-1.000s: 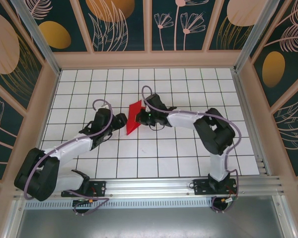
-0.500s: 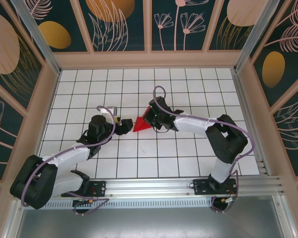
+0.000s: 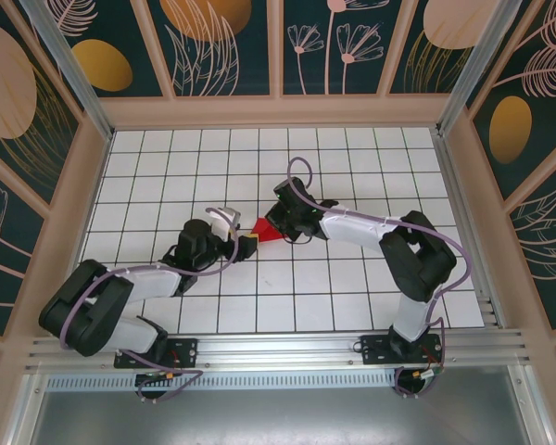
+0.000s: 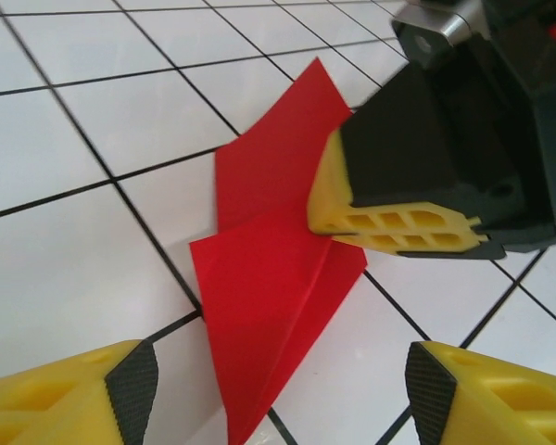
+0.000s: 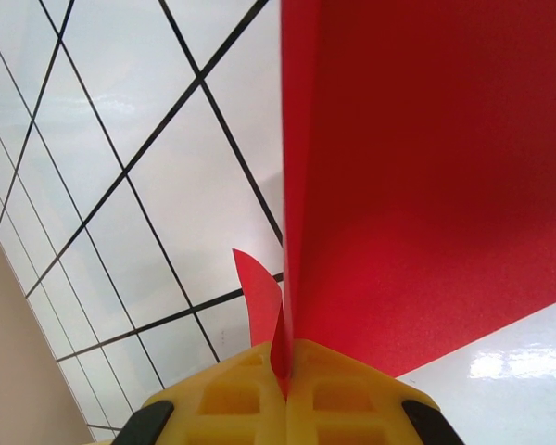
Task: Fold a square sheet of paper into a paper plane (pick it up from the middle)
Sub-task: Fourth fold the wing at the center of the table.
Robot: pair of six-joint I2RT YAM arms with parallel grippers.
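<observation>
The left gripper, jaws wide and empty, is found just at eight o'clock of the thin, bright red, part-folded square sheet of paper, whose tip is pointed toward it, while its two-o'clock edge is pinched by the closed right gripper.

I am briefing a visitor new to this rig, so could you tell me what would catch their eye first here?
The bright red sheet of paper, partly folded, stands out at the middle of the white grid table. The right gripper is shut on its edge, while the left gripper is open close beside it.
</observation>
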